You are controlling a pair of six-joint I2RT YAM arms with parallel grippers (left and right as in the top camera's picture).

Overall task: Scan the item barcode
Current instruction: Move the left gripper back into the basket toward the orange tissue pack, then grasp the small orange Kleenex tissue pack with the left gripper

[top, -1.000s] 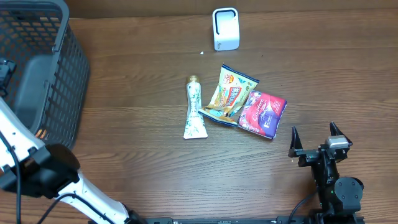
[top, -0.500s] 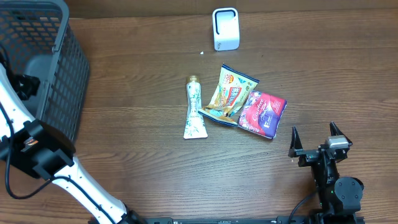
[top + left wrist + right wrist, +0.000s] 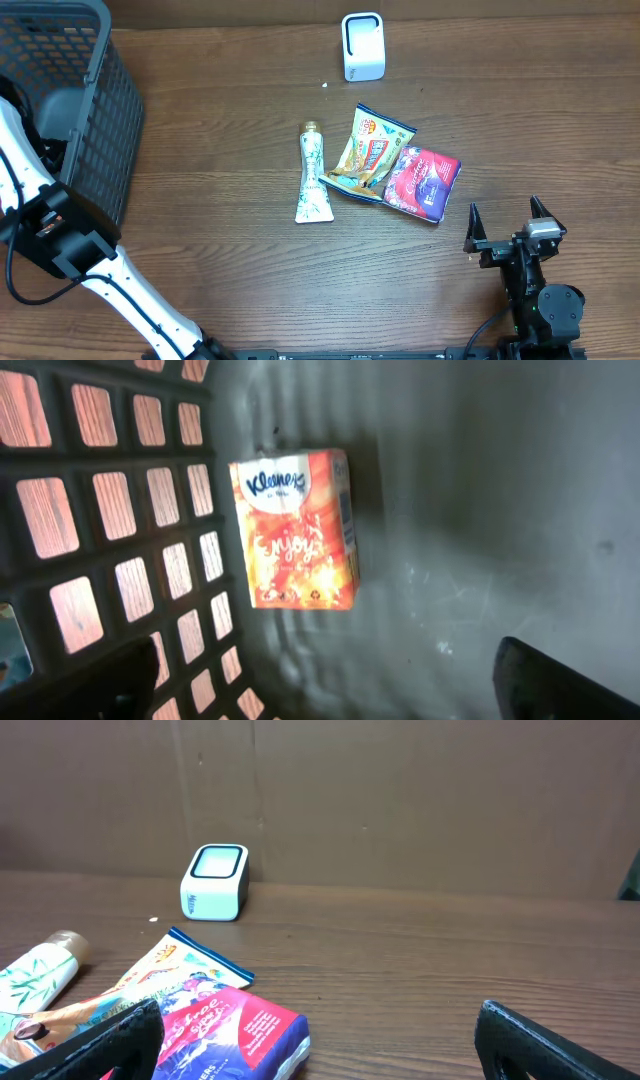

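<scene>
Nearest the left wrist lens, the left pincer (image 3: 350,690) stands spread almost to its widest and holds nothing, its 2 dark fingertips showing only at the lower corners of the view. Just beyond it the tissue pack (image 3: 297,530) lies flat on the floor of the basket (image 3: 120,510), printed face up and close beside the lattice wall. No barcode shows on that face. The step in hand is judged to be the taking of this pack for scanning, though a release cannot be ruled out. A sound pick would descend straight, keep the outer finger clear of the lattice, close across the pack's narrow width and lift above the rim before travelling. The soft wrapper may crumple, so a light squeeze is advisable. Above the worktop (image 3: 220,250), the right pincer (image 3: 505,218) is held still at the near edge, fully spread and empty. Farther out lie 3 items: a tube (image 3: 313,175), a snack packet (image 3: 370,150) and a red pack (image 3: 423,182) overlapping that packet. Farthest stands the white scanner (image 3: 362,45). The pack would need turning so that its hidden coded side meets the scanner's window.
</scene>
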